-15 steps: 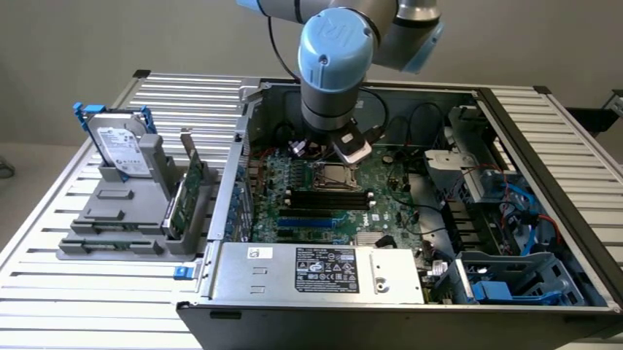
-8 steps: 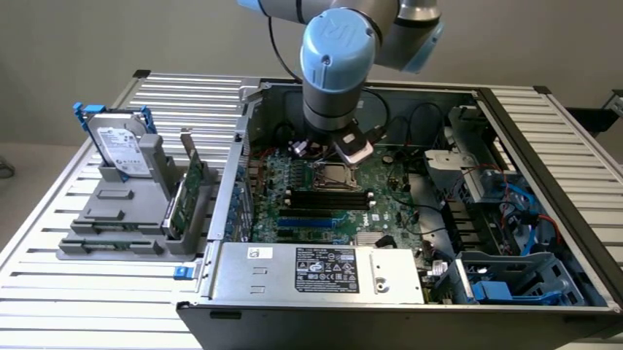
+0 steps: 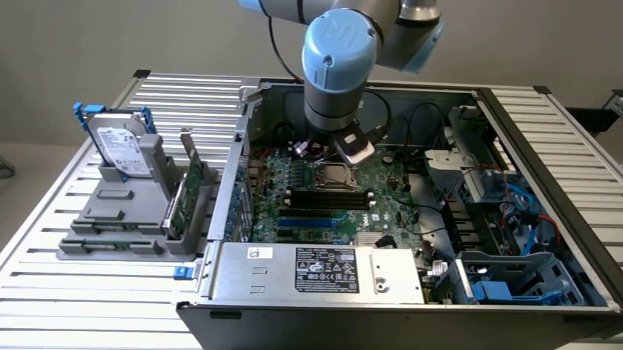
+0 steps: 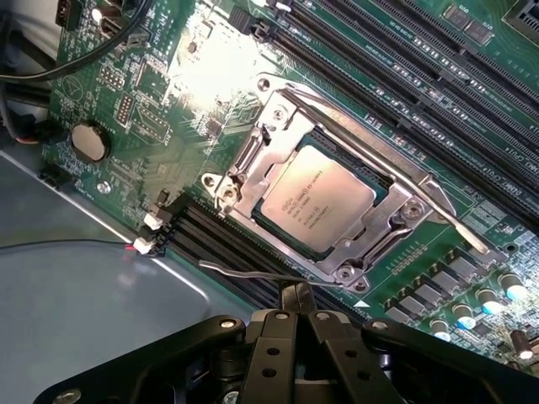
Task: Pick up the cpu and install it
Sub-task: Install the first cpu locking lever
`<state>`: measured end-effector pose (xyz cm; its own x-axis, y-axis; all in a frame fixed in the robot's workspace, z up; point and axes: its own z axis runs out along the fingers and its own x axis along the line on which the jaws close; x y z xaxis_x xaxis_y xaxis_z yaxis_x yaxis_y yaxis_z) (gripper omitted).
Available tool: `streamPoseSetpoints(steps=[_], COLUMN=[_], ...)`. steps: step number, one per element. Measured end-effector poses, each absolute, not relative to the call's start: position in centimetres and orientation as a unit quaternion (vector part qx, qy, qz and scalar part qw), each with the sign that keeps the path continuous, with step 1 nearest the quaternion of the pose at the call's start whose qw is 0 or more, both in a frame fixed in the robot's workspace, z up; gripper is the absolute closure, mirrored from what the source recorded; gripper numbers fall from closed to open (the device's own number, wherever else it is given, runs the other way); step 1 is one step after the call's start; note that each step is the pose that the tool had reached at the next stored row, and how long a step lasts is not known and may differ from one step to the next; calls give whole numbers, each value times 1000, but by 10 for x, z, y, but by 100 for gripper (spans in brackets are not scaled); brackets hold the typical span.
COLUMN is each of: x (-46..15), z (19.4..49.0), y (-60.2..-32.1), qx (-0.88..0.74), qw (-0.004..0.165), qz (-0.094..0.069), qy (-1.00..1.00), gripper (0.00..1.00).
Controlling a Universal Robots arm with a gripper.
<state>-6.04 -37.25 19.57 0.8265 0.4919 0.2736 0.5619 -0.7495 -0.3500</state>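
Flat, square, dull-silver cpu [image 4: 316, 206] inside a glossy metal socket frame [image 4: 253, 156]

Hard drive [image 3: 125, 152]: upright in grey rack [image 3: 112, 219], exterior view's left.
Power supply [image 3: 322, 271]: inside open computer case [image 3: 389, 328], front.
Worktop [image 3: 185, 95]: slatted metal.

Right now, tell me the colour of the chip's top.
Dull silver; the chip shows best in the wrist view.

Clear overhead, crowded at the sides!
Open air straight above the cpu [image 4: 316, 202]. A metal frame [image 4: 248, 156] rings it, the lever [image 4: 455, 217] runs along one side, black cables [image 4: 84, 55] drape nearby, and the case wall [image 3: 236, 146] hems in the exterior view's left.
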Motion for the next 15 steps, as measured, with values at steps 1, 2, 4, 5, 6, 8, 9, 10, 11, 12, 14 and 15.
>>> streamPoseSetpoints(steps=[1, 2, 4, 5, 6, 8, 9, 10, 11, 12, 14, 15], x=[-60, -60, -59, -59, -59, -59, -58, -58, -58, -58, -57, -57], z=[196, 196, 195, 195, 195, 195, 195, 195, 195, 195, 195, 194], y=[-373, -373, -373, -373, -373, -373, -373, -373, -373, -373, -373, -373], qx=[-932, -932, -932, -932, -932, -932, -932, -932, -932, -932, -932, -932], qw=[213, 213, 213, 213, 213, 213, 213, 213, 213, 213, 213, 213], qz=[-82, -82, -82, -82, -82, -82, -82, -82, -82, -82, -82, -82], qy=[-283, -283, -283, -283, -283, -283, -283, -283, -283, -283, -283, -283], gripper=[89, 89, 89, 89, 89, 89, 89, 89, 89, 89, 89, 89])
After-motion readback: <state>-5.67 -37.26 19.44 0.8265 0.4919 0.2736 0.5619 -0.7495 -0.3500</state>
